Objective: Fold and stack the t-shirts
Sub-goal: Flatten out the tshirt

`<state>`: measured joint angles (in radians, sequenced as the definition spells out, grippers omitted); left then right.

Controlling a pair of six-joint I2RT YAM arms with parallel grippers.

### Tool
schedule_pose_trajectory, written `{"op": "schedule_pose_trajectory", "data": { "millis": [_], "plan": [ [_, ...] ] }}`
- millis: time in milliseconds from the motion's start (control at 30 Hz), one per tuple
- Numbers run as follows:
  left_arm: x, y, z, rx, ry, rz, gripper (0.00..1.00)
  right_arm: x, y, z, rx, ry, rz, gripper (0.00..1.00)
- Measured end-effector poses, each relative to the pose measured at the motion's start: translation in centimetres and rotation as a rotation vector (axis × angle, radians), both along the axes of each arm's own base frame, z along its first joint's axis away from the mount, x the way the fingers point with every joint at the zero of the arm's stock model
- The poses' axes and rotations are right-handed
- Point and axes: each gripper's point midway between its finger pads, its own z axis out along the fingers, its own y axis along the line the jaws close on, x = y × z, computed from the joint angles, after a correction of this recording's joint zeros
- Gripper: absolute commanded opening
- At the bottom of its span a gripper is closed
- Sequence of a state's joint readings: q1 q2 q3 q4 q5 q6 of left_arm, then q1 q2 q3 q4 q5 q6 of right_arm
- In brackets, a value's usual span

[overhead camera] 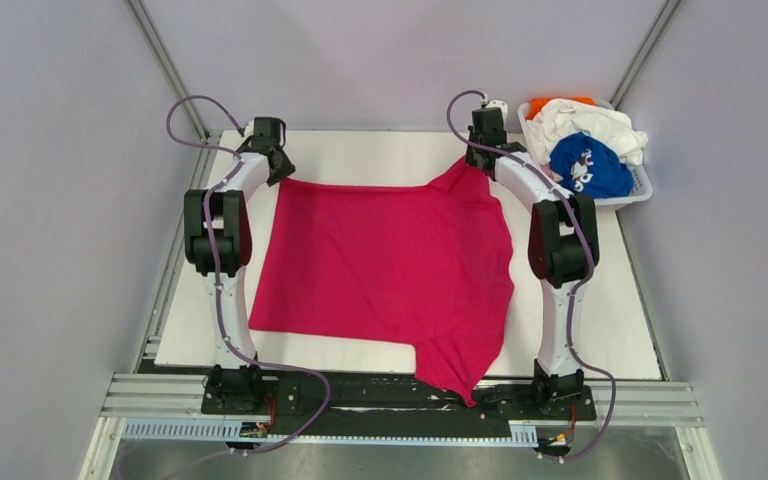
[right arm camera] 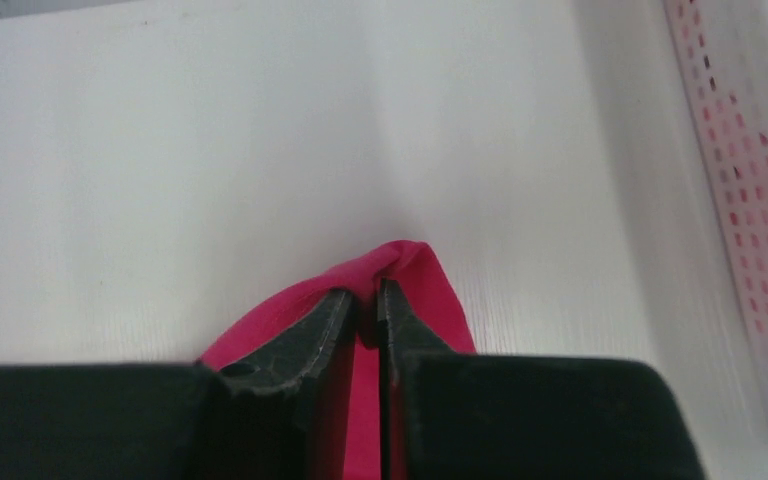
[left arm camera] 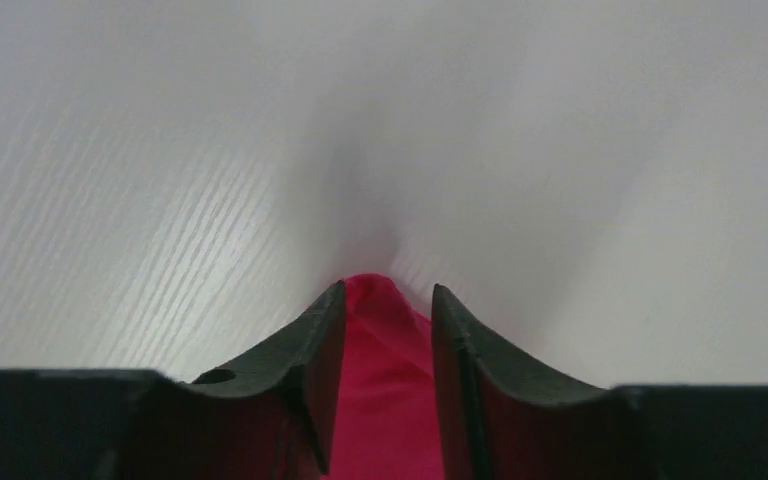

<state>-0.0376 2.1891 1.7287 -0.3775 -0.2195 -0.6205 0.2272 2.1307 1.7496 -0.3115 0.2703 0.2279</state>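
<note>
pink shirt (overhead camera: 380, 260) — far corners at left hand (left arm camera: 388, 292), right hand (right arm camera: 364, 292)

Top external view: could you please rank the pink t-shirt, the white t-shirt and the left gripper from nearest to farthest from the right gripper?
1. pink t-shirt, pinched in the right gripper.
2. white t-shirt, in the basket, right.
3. left gripper, far left.

You have a flat white table board (overhead camera: 360, 150) with faint wood grain; at its far right corner sits a white slotted plastic basket (overhead camera: 642, 190); silver aluminium rails (overhead camera: 650, 405) run along the near edge; pale grey wall panels (overhead camera: 50, 200) enclose everything.
</note>
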Motion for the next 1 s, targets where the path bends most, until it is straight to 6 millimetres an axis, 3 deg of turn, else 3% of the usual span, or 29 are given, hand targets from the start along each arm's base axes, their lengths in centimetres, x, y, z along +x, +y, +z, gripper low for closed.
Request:
{"op": "schedule_pose_trajectory", "data": {
  "millis": [67,133,200,300,367,533,633,767,1000],
  "plan": [
    [0.8,0.0,-0.2,0.002,0.004,0.004,0.97,1.7,0.1,-0.8,0.029,0.0,-0.001,0.57],
    [1.6,0.0,0.4,-0.001,-0.004,0.01,0.99,3.1,0.2,-1.0,0.066,-0.006,0.001,0.82],
    [2.2,0.0,1.7,-0.003,-0.022,0.007,1.0,4.1,0.3,-0.3,0.102,-0.019,0.014,0.98],
    [2.9,-0.3,3.9,-0.013,-0.068,-0.007,1.0,4.0,0.7,1.0,0.162,-0.027,0.05,1.0],
    [2.4,-0.7,5.1,-0.027,-0.077,-0.025,1.0,2.8,1.4,1.5,0.212,-0.015,0.087,1.0],
    [-2.0,-2.1,7.8,-0.09,-0.074,-0.085,1.0,-2.8,4.9,1.7,0.384,0.083,0.213,1.0],
    [-5.2,-3.3,8.0,-0.121,-0.057,-0.121,1.0,-4.4,6.6,0.9,0.463,0.128,0.252,1.0],
    [-9.4,-4.9,5.8,-0.162,0.006,-0.17,1.0,-5.4,8.2,-0.6,0.539,0.193,0.272,1.0],
    [-15.3,-6.1,-0.4,-0.206,0.167,-0.215,1.0,-5.0,9.0,-4.3,0.58,0.267,0.247,1.0]
  ]
}}
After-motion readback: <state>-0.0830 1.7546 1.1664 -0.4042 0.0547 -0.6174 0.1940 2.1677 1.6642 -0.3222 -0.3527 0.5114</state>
